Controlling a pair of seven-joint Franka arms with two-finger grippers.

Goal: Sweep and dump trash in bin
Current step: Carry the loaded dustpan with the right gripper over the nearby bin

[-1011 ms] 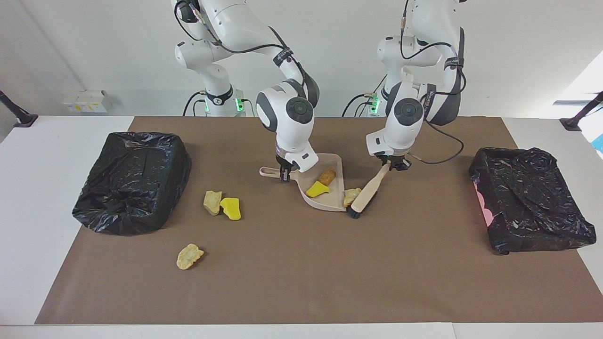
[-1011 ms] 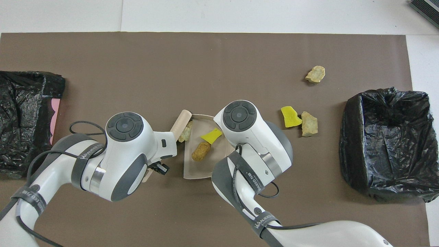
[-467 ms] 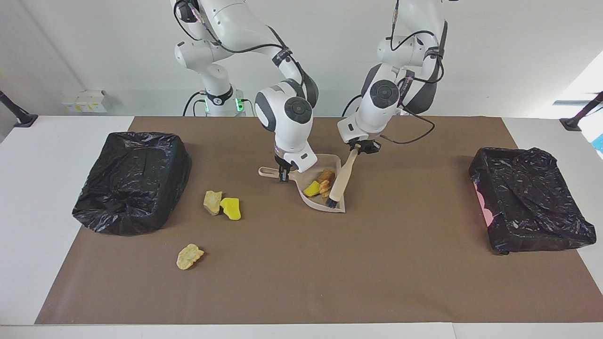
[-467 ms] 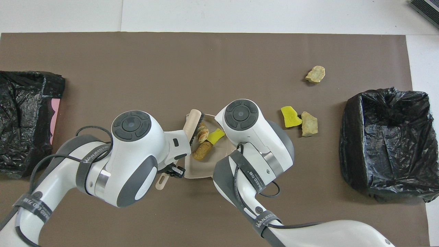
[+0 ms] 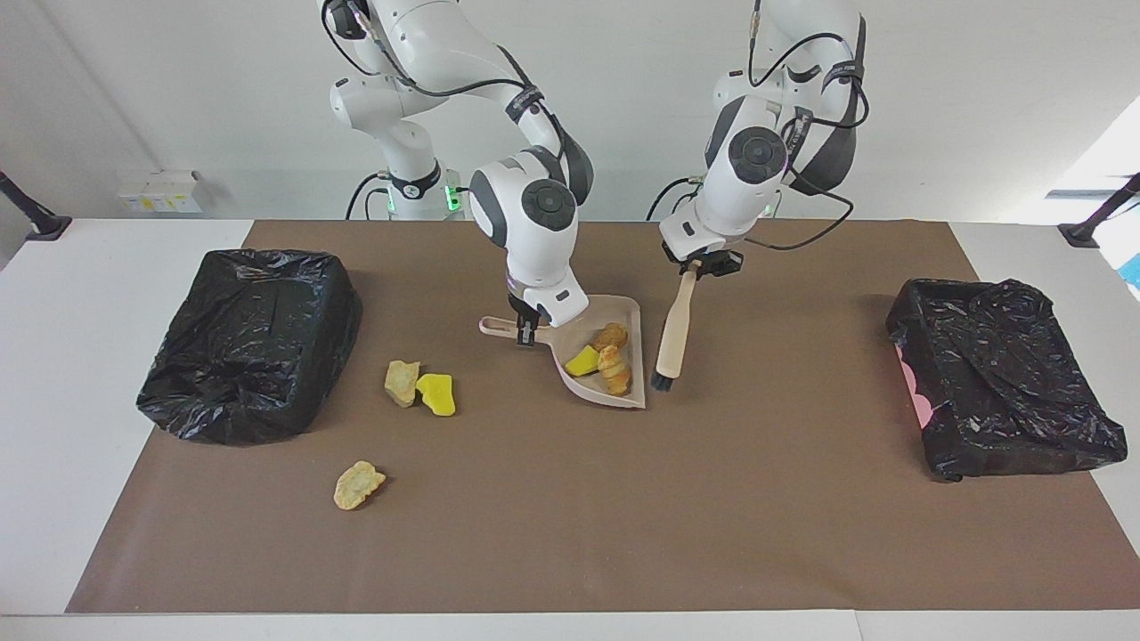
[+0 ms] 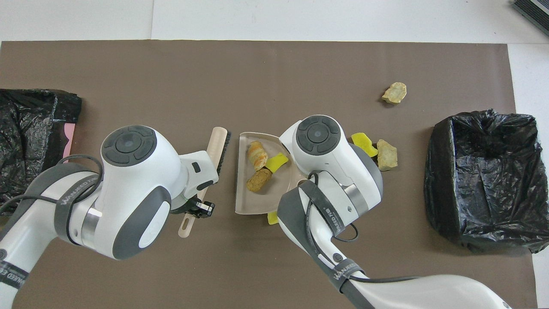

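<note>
My right gripper (image 5: 527,331) is shut on the handle of the beige dustpan (image 5: 588,385), which lies mid-table. The pan (image 6: 248,201) holds three bits of trash: a yellow sponge chunk (image 5: 583,361), a brown lump (image 5: 610,336) and an orange-tan piece (image 5: 614,369). My left gripper (image 5: 702,265) is shut on the handle of the beige brush (image 5: 674,329). The brush hangs beside the pan with its black bristles low over the mat. Loose trash lies toward the right arm's end: a tan lump (image 5: 402,382), a yellow chunk (image 5: 436,393) and a tan piece (image 5: 358,485).
A black-bagged bin (image 5: 249,343) stands at the right arm's end of the table. A second one (image 5: 1002,374) stands at the left arm's end. In the overhead view a small yellow bit (image 6: 272,218) peeks out by the pan's edge nearest the robots.
The brush pushed the tan piece from the pan's lip into the pan, then rose and swung out to the pan's side. The pan shifted slightly toward the right arm's end.
</note>
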